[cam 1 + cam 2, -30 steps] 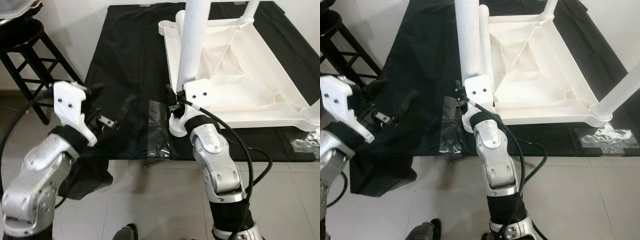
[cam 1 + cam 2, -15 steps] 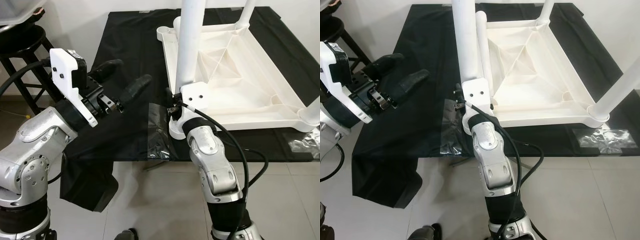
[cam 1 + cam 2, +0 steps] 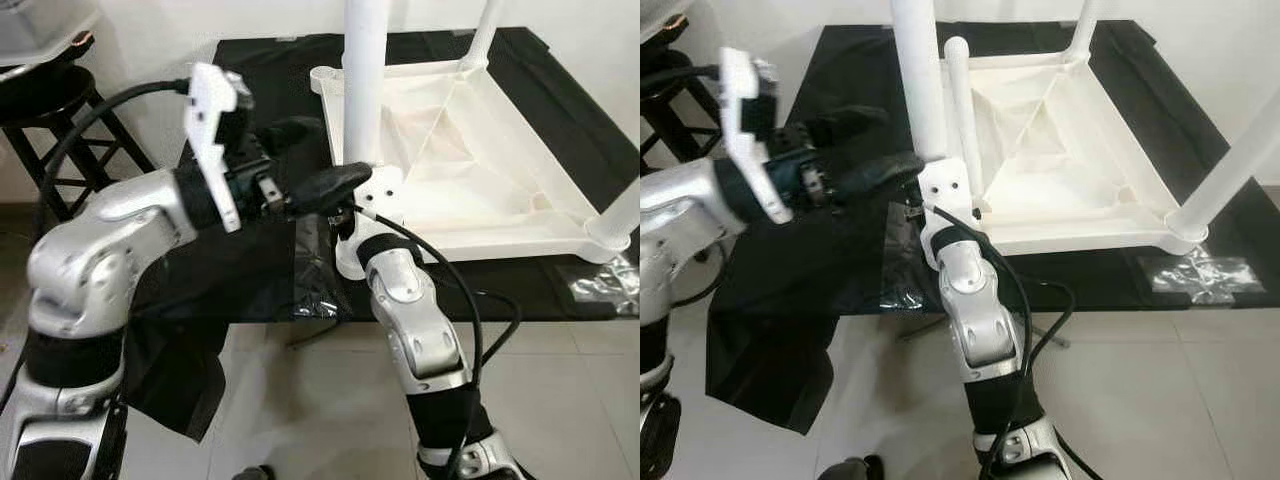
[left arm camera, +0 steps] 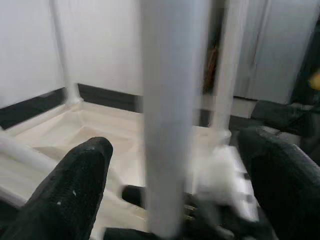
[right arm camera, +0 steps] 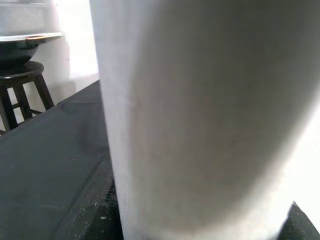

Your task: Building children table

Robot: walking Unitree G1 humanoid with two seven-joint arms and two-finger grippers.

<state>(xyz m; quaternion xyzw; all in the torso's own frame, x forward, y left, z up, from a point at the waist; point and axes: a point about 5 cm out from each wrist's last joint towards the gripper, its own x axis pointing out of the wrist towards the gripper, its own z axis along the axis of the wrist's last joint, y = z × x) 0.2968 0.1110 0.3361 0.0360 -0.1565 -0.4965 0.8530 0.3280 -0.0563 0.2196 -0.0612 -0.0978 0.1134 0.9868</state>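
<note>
Left gripper (image 3: 325,160) raised beside the near white table leg (image 3: 362,95), fingers (image 4: 75,190) spread wide on either side of it, holding nothing, one fingertip just short of the leg's base. Right gripper low at the foot of that same leg, hidden behind its white wrist block (image 3: 945,190); cannot tell how far its fingers are parted or whether they grip. Leg upright in the near-left corner socket of the upturned white tabletop (image 3: 480,215), other legs standing at the far and right corners. Tabletop resting on a black cloth (image 3: 250,90), open cloth to the left of the leg. Black stool (image 3: 50,110) well left of the cloth's edge. Clear plastic wrap (image 3: 1200,275) beside the tabletop's right corner.
</note>
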